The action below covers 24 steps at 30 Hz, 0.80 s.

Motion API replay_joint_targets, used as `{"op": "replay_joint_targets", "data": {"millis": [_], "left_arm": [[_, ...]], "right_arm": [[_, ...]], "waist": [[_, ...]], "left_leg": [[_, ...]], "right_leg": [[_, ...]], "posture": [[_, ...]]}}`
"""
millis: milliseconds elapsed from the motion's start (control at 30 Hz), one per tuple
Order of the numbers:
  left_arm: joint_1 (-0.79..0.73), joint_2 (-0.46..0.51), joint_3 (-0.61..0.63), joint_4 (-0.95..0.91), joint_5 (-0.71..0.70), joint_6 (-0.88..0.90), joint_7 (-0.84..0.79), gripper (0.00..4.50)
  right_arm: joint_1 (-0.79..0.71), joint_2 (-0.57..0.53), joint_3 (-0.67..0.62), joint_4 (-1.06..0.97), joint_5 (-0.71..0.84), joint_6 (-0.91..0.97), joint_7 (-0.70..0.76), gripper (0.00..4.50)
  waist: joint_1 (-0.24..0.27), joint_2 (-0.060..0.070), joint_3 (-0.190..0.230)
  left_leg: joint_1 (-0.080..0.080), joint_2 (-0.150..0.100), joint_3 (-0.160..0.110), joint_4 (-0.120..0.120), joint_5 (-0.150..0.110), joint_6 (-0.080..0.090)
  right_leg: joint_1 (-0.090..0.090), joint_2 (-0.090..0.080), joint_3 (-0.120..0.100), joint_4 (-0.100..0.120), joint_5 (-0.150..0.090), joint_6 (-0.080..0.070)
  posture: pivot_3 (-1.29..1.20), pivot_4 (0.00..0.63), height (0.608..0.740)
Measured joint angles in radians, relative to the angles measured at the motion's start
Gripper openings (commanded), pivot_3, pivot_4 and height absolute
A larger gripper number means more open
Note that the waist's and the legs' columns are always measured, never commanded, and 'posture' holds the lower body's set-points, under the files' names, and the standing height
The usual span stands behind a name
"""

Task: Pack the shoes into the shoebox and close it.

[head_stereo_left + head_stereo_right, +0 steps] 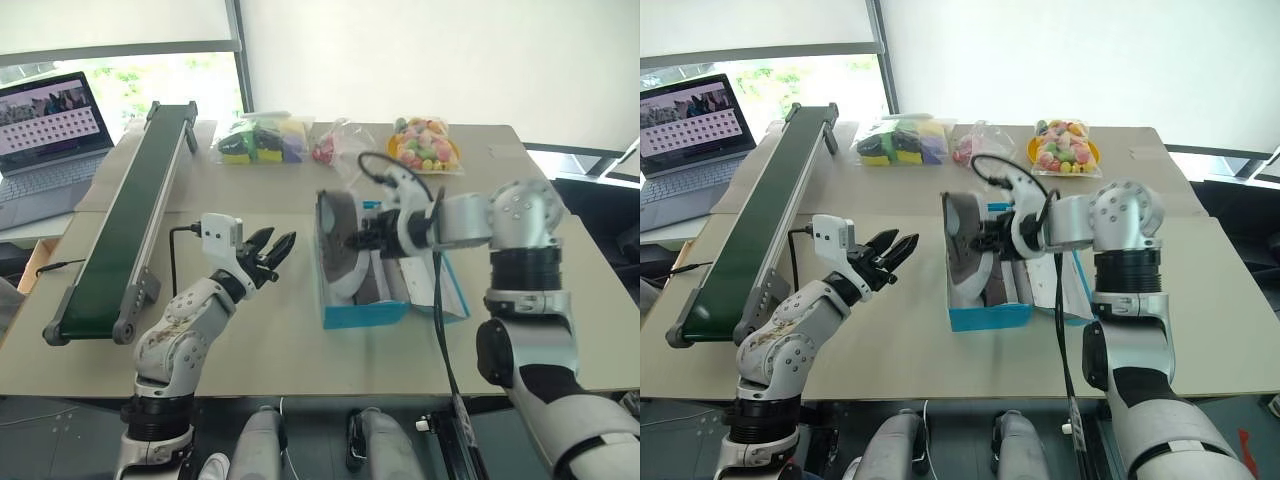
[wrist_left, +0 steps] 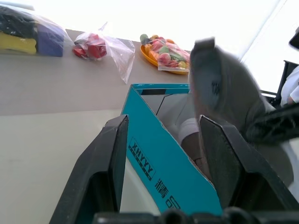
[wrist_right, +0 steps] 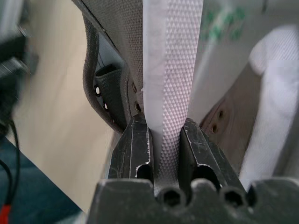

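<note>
The shoebox sits open mid-bench. The right gripper pinches a shoe by its sole over the box. At its nine o'clock, the left gripper hangs open, empty.

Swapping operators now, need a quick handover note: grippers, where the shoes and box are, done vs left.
Left gripper: open, holding nothing, beside the shoebox on its left.
Right gripper: shut on the white sole of a shoe, which is tilted up over the box's left end.
Shoebox: on the table, lid open to the right side.
Second shoe: looks to be already lying in the box, partly hidden.
Done: roughly one shoe in.
Left: seat the held shoe, release, close the lid.
</note>
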Motion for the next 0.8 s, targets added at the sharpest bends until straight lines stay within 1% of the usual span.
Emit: {"op": "replay_joint_targets", "data": {"millis": [67,167,267,300,333,400,433,467,600,700,733,800], "left_arm": [[0.001,-0.006,0.0,0.0,0.0,0.0,0.005,2.59],[0.007,-0.014,-0.001,-0.003,0.001,0.0,0.013,2.59],[0.022,-0.018,-0.002,-0.009,0.005,0.0,0.016,2.59],[0.025,-0.023,-0.003,-0.009,0.008,0.0,0.017,2.59],[0.027,-0.026,-0.005,-0.009,0.009,0.0,0.018,2.59],[0.027,-0.028,-0.006,-0.01,0.011,0.0,0.018,2.67],[0.027,-0.028,-0.006,-0.01,0.013,-0.001,0.018,2.67],[0.027,-0.029,-0.006,-0.01,0.015,-0.001,0.018,2.67],[0.027,-0.03,-0.006,-0.01,0.026,-0.001,0.017,2.67],[0.027,-0.031,-0.006,-0.01,0.029,-0.001,0.012,2.67],[0.026,-0.031,-0.007,-0.01,0.029,-0.001,0.01,2.67],[0.024,-0.03,-0.01,-0.008,0.029,-0.001,0.003,2.67]], "right_arm": [[0.015,0.004,0.038,0.016,-0.055,-0.008,0.03,0.32],[0.034,0.004,0.125,0.079,-0.159,-0.092,0.102,0.32],[0.008,0.004,0.198,0.144,-0.242,-0.166,0.202,0.32],[-0.001,0.007,0.219,0.161,-0.268,-0.185,0.233,0.32],[-0.007,0.011,0.231,0.173,-0.287,-0.201,0.255,0.32],[-0.016,0.019,0.235,0.192,-0.318,-0.21,0.282,1.29],[-0.02,0.027,0.229,0.197,-0.334,-0.213,0.287,1.53],[-0.021,0.033,0.221,0.199,-0.343,-0.214,0.288,1.9],[-0.026,0.074,0.115,0.196,-0.36,-0.2,0.268,3.28],[-0.046,0.091,0.061,0.154,-0.361,-0.163,0.248,4.25],[-0.057,0.096,0.036,0.137,-0.361,-0.146,0.235,4.45],[-0.09,0.112,-0.062,0.067,-0.358,-0.098,0.203,4.45]], "waist": [[0.001,0.0,0.0],[0.002,0.0,0.0],[-0.006,-0.003,-0.002],[-0.01,-0.003,-0.003],[-0.013,-0.003,-0.003],[-0.015,-0.003,-0.003],[-0.015,-0.003,-0.003],[-0.015,-0.003,-0.003],[-0.015,-0.003,-0.003],[-0.012,-0.002,-0.002],[-0.011,-0.001,-0.002],[-0.006,-0.001,-0.001]], "left_leg": [[0.0,0.0,0.0,0.0,0.0,0.0],[0.0,0.0,0.0,0.0,0.0,0.0],[0.003,0.001,0.0,0.0,0.0,0.0],[0.004,0.001,0.0,0.0,-0.001,-0.001],[0.005,0.001,0.0,0.0,-0.004,-0.006],[0.007,0.002,-0.001,0.0,-0.005,-0.008],[0.007,0.002,-0.001,0.0,-0.005,-0.008],[0.007,0.002,-0.002,0.0,-0.005,-0.008],[0.005,0.002,-0.002,0.0,-0.004,-0.007],[0.0,0.001,-0.001,0.0,0.0,0.0],[0.0,0.001,-0.001,-0.001,0.0,0.0],[-0.002,0.0,0.0,-0.001,0.0,0.0]], "right_leg": [[0.0,0.0,0.0,0.0,0.0,0.0],[0.0,0.0,0.0,0.0,0.0,0.0],[0.003,0.0,0.0,0.0,0.0,0.0],[0.003,0.0,0.0,0.0,0.0,0.0],[0.004,0.0,-0.001,0.0,0.0,0.0],[0.006,0.0,-0.002,0.0,-0.001,-0.002],[0.005,0.0,-0.002,0.0,-0.002,-0.003],[0.005,0.0,-0.003,0.0,-0.002,-0.003],[0.003,0.0,-0.002,0.0,0.0,0.0],[-0.001,0.0,-0.001,0.001,0.0,0.0],[-0.001,0.0,-0.001,0.0,0.0,0.0],[-0.002,0.0,-0.001,0.0,0.0,0.0]], "posture": [[0.0,0.15,0.681],[0.0,0.15,0.681],[0.0,0.15,0.681],[0.0,0.15,0.681],[0.0,0.15,0.681],[0.0,0.15,0.681],[0.0,0.15,0.681],[0.0,0.15,0.681],[0.0,0.15,0.681],[0.0,0.15,0.681],[0.0,0.15,0.681],[0.0,0.15,0.681]]}}
